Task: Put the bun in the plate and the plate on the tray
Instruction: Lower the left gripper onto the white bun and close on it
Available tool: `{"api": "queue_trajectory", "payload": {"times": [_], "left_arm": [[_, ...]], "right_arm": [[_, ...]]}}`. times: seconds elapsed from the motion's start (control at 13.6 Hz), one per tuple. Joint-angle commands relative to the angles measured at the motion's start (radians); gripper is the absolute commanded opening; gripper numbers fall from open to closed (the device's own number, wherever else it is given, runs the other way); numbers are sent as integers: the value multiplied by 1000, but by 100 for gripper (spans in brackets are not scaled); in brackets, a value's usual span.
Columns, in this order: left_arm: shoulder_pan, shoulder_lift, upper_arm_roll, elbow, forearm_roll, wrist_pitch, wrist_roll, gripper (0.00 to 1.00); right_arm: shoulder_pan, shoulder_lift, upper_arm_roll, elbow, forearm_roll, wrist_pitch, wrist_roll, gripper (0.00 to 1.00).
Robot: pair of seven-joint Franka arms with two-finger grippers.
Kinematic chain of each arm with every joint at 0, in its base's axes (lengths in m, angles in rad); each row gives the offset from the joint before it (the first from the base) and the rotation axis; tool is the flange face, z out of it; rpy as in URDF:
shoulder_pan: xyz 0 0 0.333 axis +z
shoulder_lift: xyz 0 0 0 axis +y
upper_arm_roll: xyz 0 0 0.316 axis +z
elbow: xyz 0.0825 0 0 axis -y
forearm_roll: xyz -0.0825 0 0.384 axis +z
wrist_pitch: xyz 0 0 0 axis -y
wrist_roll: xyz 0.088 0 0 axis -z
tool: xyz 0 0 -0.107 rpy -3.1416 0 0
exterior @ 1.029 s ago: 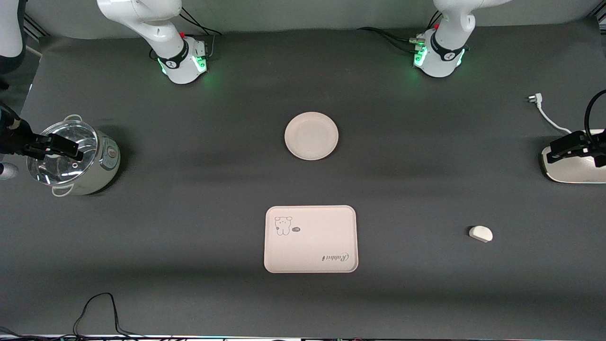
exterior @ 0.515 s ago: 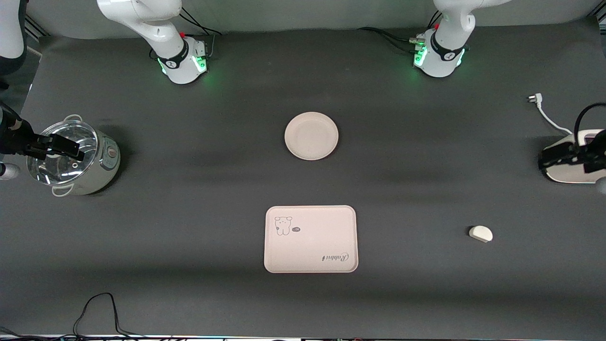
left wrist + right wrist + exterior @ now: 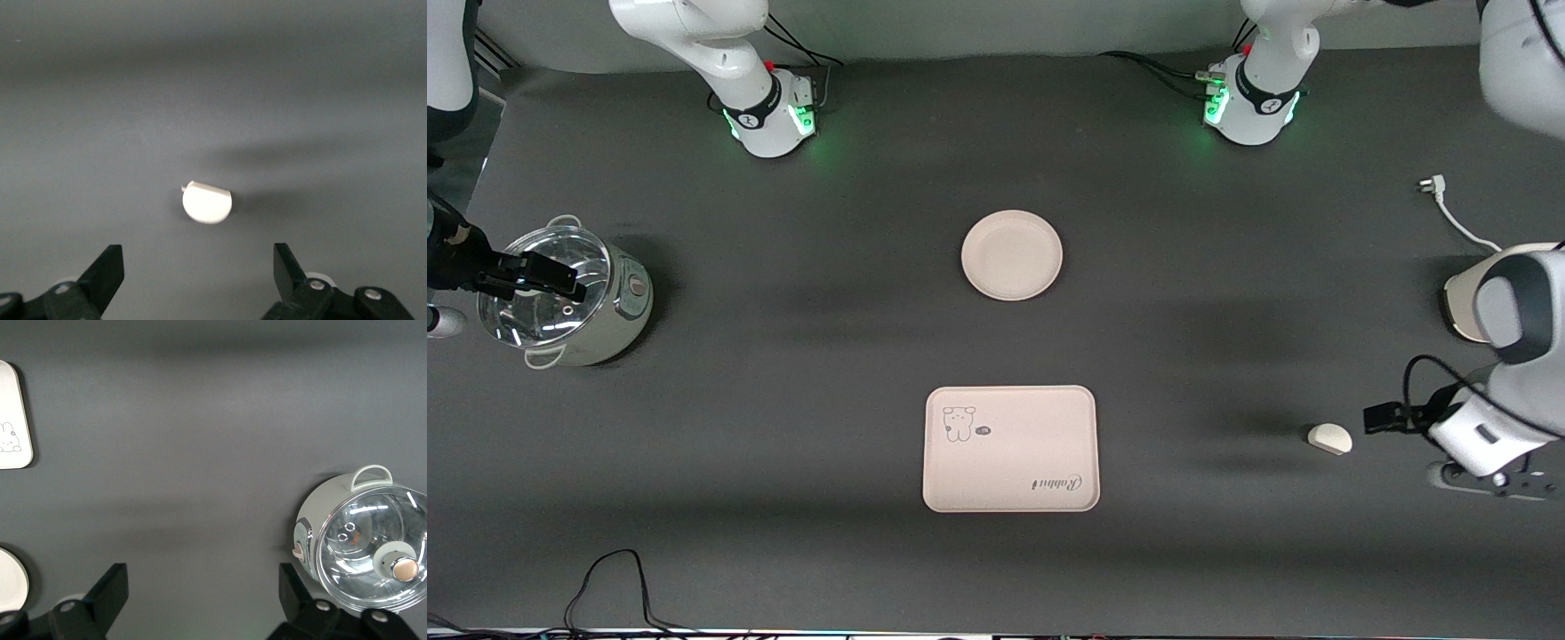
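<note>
- White half-round bun with one flat cut side, resting bare on dark table.
- Left gripper over table beside bun, spread wide, holding nothing.
- Right gripper likewise wide and bare, waiting over glass-lidded pot.

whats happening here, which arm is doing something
The left end effector, fingers open, hangs over the table beside the small white half-round bun, not touching it. The round cream plate and the cream rectangular rabbit tray sit apart, nothing on either. The right end effector waits open over the glass-lidded pot.
</note>
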Motion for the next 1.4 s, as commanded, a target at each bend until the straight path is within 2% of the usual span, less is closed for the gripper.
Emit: {"api": "queue_trajectory", "payload": {"times": [0.0, 0.15, 0.22, 0.44, 0.74, 0.81, 0.96, 1.1, 1.18, 1.32], "left_arm": [[1, 105, 6, 19, 55, 128, -2, 100], [1, 143, 6, -9, 56, 183, -3, 100], [1, 143, 6, -53, 56, 229, -3, 100], [11, 145, 6, -199, 46, 456, -9, 100], [12, 143, 6, -233, 46, 443, -35, 100], [12, 143, 6, -236, 46, 440, -37, 97], [15, 137, 4, -237, 46, 400, -35, 47], [15, 136, 4, -236, 45, 377, -35, 5], [15, 136, 4, -234, 45, 372, -34, 0], [15, 128, 3, -227, 45, 349, -28, 0]], "right_arm": [[-3, -4, 2, 0, -19, -8, -6, 100], [-1, -4, 2, 0, -19, -10, -4, 100], [-1, -4, 2, 0, -19, -10, -3, 100], [-1, -4, 2, 0, -19, -10, -3, 100], [-1, -3, 2, 0, -19, -10, -3, 100], [-1, -3, 2, 0, -19, -10, -3, 100], [-3, -3, 2, 0, -19, -10, -3, 100], [-1, -3, 2, 0, -19, -10, -3, 100], [-3, -3, 2, -2, -19, -10, -3, 100], [-3, -3, 2, 0, -19, -10, -4, 100]]}}
